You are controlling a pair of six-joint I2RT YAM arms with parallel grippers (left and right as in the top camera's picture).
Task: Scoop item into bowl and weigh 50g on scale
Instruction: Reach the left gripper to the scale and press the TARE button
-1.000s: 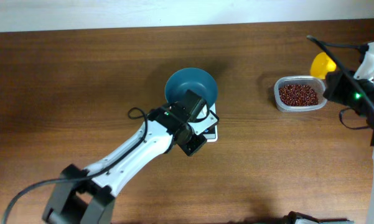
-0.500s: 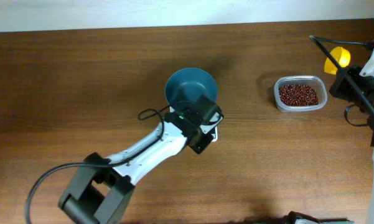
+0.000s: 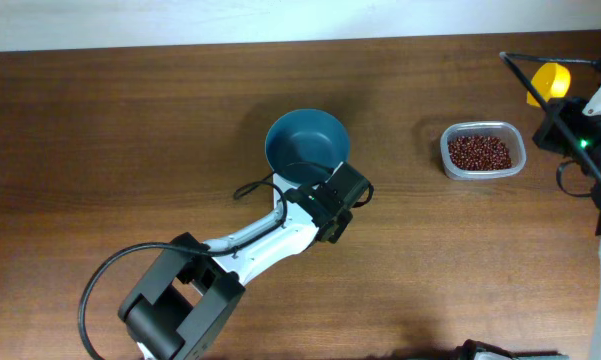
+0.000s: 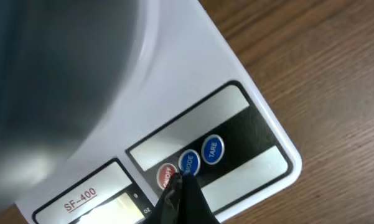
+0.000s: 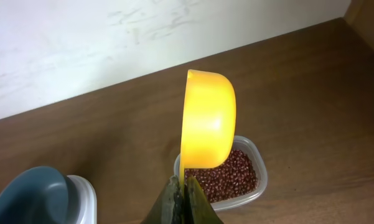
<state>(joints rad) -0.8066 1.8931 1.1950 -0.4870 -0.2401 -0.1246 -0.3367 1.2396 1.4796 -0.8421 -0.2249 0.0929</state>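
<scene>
The teal-blue bowl (image 3: 306,141) stands on the white scale (image 4: 236,112), which the left arm mostly hides from overhead. My left gripper (image 4: 176,180) is shut and empty, its tip touching the panel between the red button (image 4: 165,176) and a blue button (image 4: 189,162). The display (image 4: 115,208) is at the frame's bottom. The beans (image 3: 479,152) lie in a clear tub (image 3: 515,135) at the right, also in the right wrist view (image 5: 227,177). My right gripper (image 5: 182,186) is shut on the handle of a yellow scoop (image 5: 207,119), held above and behind the tub.
The wall runs along the table's far edge (image 3: 280,44). The right arm (image 3: 585,150) hangs over the table's right end beside the tub. The left arm (image 3: 240,240) stretches from the front left to the scale.
The left arm swung right and its gripper came down onto the scale's button panel. The right gripper drew the yellow scoop back and right, away from the tub.
</scene>
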